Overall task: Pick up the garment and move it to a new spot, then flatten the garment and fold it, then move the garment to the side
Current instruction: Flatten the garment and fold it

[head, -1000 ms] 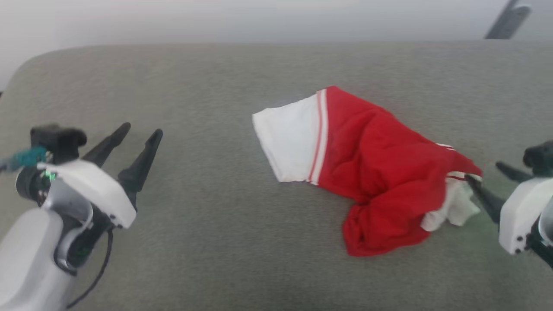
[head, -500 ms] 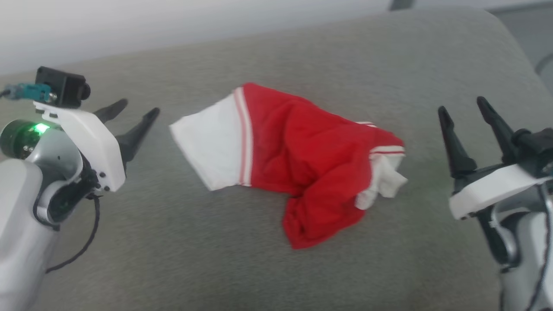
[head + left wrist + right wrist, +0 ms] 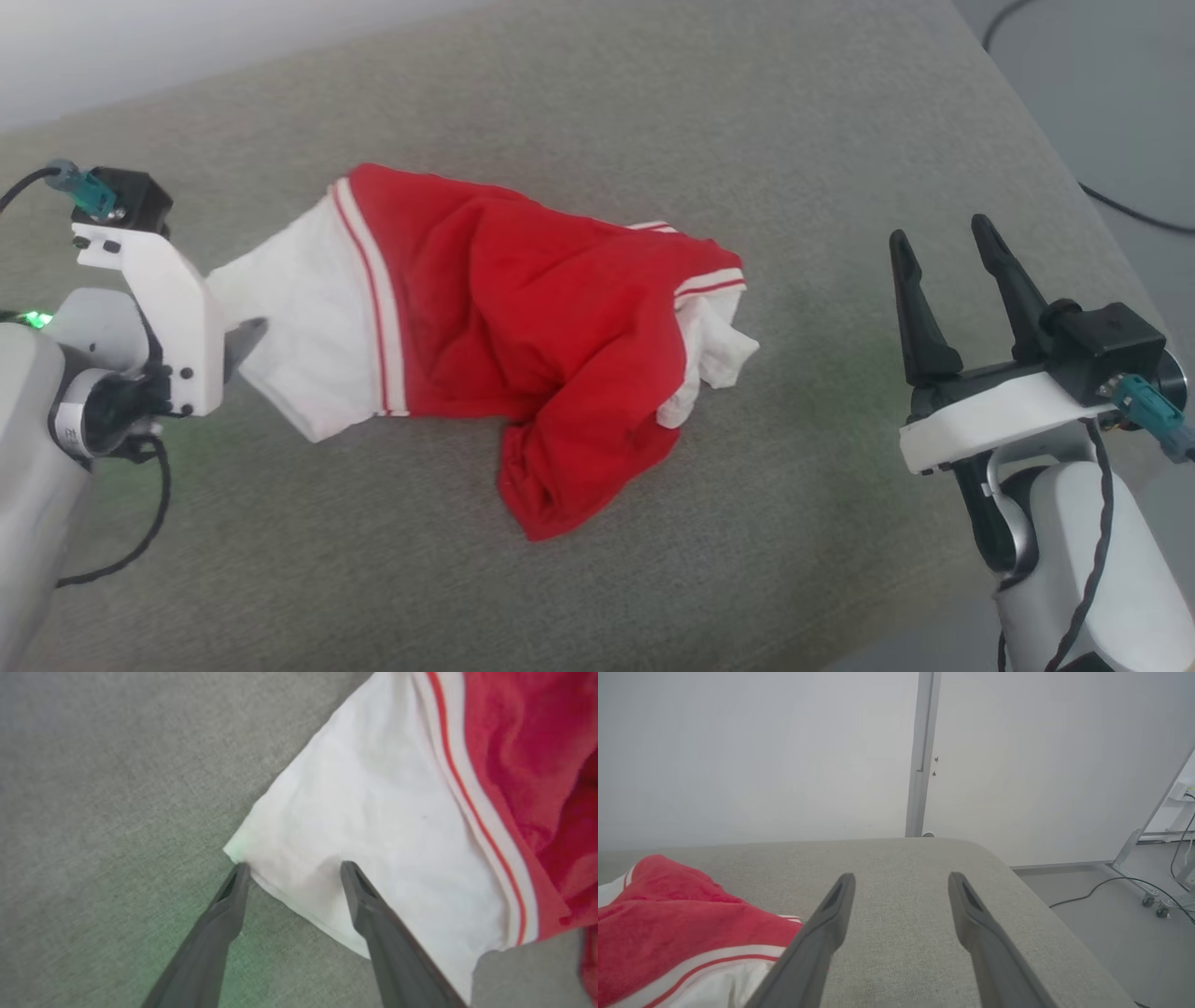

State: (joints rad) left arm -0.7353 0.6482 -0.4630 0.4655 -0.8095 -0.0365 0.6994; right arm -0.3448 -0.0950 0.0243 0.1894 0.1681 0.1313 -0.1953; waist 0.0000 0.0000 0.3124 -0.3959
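Jersey looks light, soft and limp; its white sleeve corner suits pinching. Left tool straddles that corner, released; right tool released, well apart.

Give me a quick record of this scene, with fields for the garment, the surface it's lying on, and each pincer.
garment: red shirt with white sleeves and striped trim, crumpled in a heap, not flattened
surface: grey padded top
left pincer: open, tips at the corner of one white sleeve, not closed on it
right pincer: open, over bare surface to the garment's right, apart from it
task stage: flattening and folding not yet done
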